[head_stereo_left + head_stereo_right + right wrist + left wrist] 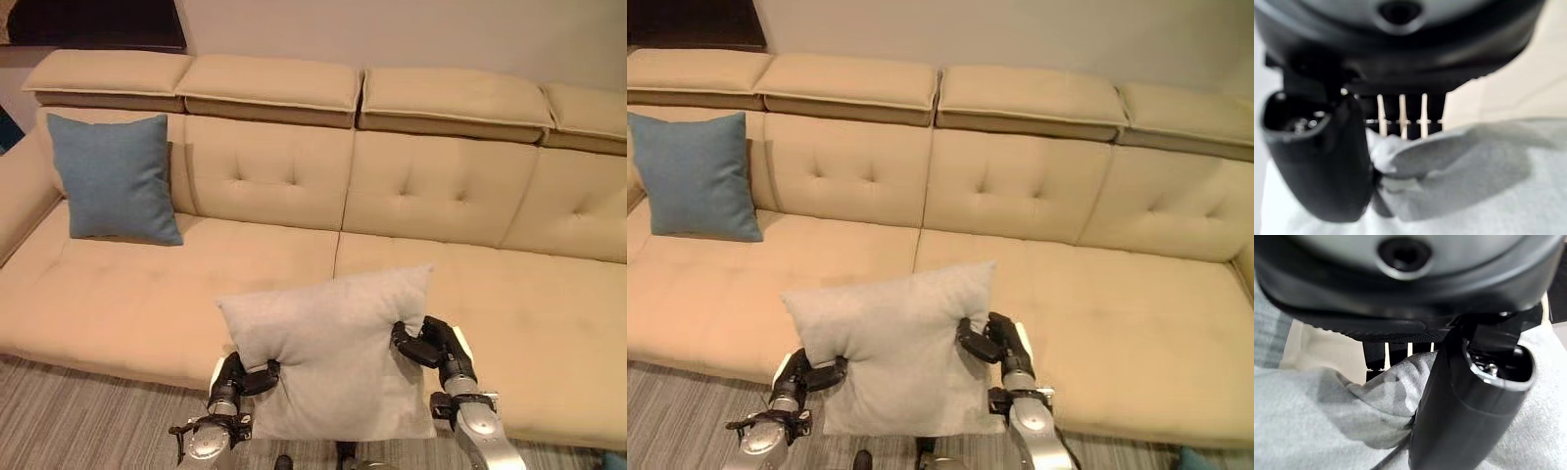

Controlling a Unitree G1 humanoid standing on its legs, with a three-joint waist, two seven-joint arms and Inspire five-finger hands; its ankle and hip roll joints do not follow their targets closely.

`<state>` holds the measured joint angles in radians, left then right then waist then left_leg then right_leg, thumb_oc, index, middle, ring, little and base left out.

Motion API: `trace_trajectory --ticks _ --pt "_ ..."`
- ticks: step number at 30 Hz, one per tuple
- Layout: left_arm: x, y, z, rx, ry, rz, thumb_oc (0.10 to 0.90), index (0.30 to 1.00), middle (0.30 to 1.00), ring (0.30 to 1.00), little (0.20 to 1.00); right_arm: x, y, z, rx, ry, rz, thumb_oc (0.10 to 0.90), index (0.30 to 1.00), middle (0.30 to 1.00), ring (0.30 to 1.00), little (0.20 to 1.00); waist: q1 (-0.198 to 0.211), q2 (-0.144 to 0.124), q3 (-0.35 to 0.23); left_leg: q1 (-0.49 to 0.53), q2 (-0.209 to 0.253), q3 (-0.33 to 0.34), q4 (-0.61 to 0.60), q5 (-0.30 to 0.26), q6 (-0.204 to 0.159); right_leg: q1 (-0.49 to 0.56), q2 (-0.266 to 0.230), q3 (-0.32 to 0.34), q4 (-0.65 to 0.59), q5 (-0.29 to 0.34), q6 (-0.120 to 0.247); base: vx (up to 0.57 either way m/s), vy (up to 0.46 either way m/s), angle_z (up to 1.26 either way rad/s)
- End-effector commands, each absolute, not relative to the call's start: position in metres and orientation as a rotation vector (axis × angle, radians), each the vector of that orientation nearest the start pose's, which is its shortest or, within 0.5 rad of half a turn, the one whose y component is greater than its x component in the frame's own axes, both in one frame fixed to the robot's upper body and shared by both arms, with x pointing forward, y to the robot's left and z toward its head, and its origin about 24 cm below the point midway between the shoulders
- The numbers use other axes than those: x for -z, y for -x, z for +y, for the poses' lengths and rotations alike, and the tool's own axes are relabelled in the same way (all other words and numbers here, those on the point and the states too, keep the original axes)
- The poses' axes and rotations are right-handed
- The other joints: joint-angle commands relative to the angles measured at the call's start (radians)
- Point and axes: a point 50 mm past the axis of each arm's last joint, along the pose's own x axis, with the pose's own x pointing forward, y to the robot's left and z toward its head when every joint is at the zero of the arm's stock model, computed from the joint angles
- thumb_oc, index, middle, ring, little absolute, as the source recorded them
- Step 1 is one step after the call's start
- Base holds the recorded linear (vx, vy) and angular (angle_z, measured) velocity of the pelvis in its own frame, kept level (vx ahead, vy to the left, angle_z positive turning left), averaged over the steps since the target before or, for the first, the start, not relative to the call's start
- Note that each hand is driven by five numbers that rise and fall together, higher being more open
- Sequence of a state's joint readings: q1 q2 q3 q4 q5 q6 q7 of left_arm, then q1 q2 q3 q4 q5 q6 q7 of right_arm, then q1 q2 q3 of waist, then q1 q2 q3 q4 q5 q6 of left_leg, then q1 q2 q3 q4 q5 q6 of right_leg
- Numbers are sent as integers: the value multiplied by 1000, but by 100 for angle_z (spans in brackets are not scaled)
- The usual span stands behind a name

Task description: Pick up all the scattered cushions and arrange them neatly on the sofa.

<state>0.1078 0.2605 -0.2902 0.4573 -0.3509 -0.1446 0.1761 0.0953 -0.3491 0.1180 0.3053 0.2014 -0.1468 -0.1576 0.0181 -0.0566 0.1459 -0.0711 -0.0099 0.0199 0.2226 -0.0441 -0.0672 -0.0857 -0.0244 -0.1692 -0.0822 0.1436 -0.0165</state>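
Note:
A light grey cushion [333, 348] hangs upright in front of the beige sofa [470, 284], held between both hands over the seat's front edge. My left hand [243, 377] pinches its left side, fingers and thumb [1459, 421] curled into the fabric [1312, 426]. My right hand [431, 348] grips its right side, thumb [1317, 161] pressed into bunched cloth [1459, 166]. A blue cushion [113, 176] stands upright against the backrest at the sofa's left end.
The sofa's seat to the right of the blue cushion is bare, with tufted backrests [441, 186] behind it. A striped grey rug [78, 416] covers the floor in front of the sofa.

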Motion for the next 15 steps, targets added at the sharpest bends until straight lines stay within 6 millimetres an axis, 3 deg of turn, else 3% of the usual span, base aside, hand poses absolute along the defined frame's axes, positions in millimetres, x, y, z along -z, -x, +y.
trace_trajectory --ticks 1,3,7,9,15 --pt "14 -240 151 78 48 140 400 300 300 300 300 -32 -246 -212 102 132 -61 400 300 300 300 300 -18 -25 -73 -68 45 78 2 -50 10 84 -49 -24 66 -141 103 103 -8 37" --pt "14 -240 150 80 47 141 400 300 300 300 300 -31 -246 -213 107 133 -57 400 300 300 300 300 -16 -29 -74 -80 44 73 -15 -40 12 87 -48 -21 64 -143 103 105 10 5" --pt "12 -242 153 70 29 137 400 300 300 300 300 -29 -248 -214 131 122 -46 400 300 300 300 300 6 -31 -57 -167 43 37 -50 36 -5 108 -30 -4 62 -167 98 93 27 -16" --pt "15 -237 156 59 28 148 400 300 300 300 300 -28 -248 -211 122 119 -47 400 300 300 300 300 9 -18 -77 -111 46 29 -125 42 -1 121 -28 -2 65 -178 106 204 131 -24" --pt "12 -236 165 45 10 137 400 300 300 300 300 -29 -250 -200 84 101 -53 400 300 300 300 300 19 -15 -102 -20 23 52 -167 21 24 135 -62 34 102 -191 123 130 127 -26"
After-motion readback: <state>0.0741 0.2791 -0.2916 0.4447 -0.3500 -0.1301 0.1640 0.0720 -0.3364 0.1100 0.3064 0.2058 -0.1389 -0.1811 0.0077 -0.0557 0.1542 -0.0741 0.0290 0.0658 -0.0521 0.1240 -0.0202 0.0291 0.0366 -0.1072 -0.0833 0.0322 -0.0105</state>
